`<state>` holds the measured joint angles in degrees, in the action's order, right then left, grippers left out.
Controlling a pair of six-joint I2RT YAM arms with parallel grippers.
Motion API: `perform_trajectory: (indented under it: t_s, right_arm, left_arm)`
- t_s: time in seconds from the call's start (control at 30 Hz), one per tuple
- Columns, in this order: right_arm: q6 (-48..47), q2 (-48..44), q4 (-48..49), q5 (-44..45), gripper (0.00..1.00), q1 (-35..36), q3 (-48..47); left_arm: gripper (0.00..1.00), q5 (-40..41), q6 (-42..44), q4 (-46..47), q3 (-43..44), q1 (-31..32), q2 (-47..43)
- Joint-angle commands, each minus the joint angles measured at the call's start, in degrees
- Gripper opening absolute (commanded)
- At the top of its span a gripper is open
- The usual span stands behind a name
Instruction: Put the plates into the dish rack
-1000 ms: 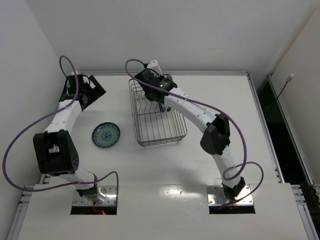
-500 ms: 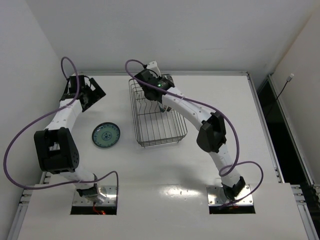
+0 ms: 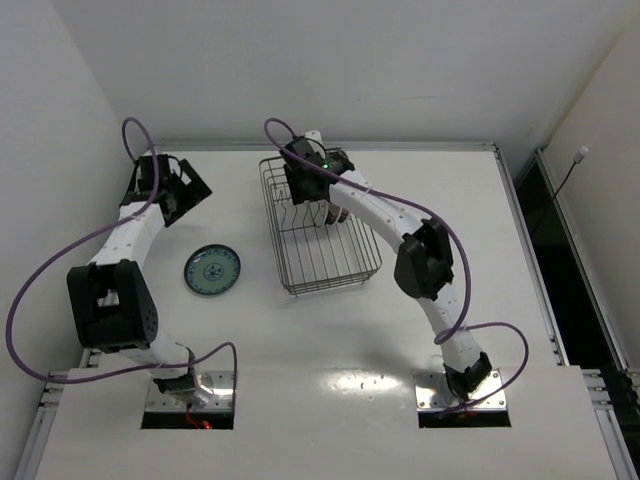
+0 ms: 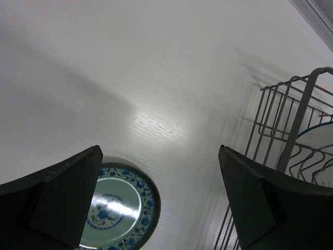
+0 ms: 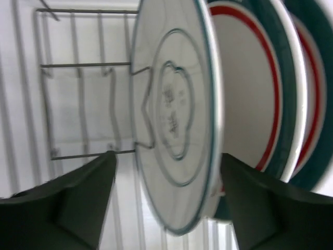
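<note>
The left claw (image 4: 159,151) and the right claw (image 5: 167,156) are both wide open and hold nothing. The pale plate (image 5: 171,104) stands in the dish rack (image 5: 83,65) beside two banded plates (image 5: 250,104). The teal plate (image 4: 117,208) lies on the table (image 3: 450,300).

My table (image 3: 470,200) is just plain white, boxed in by white walls (image 3: 350,70) behind and on both sides. A dark gap (image 3: 565,270) runs along its right edge, with a thin cable (image 3: 568,180) in it.

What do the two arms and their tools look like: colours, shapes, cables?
The left arm and right arm have white links and bulky black joints. A purple cable loops along each. A green light glows near the right wrist. The tool fingers are dark, flat wedges.
</note>
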<state>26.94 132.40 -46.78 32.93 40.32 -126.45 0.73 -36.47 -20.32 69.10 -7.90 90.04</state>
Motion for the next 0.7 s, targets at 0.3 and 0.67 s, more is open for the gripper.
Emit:
perform_trajectory:
  t_s: [0.3, 0.67]
  right_arm:
    - [-0.5, -27.6, 5.1, -15.3, 0.92, 2.0, 7.1]
    - [2.5, -43.9, 12.3, -27.2, 0.92, 2.6, 29.2]
  left_arm:
    - [0.99, -11.8, -0.8, -12.0, -14.7, -12.4, -17.2]
    - [0.96, -29.5, -3.2, -0.2, -36.8, -20.0, -12.8]
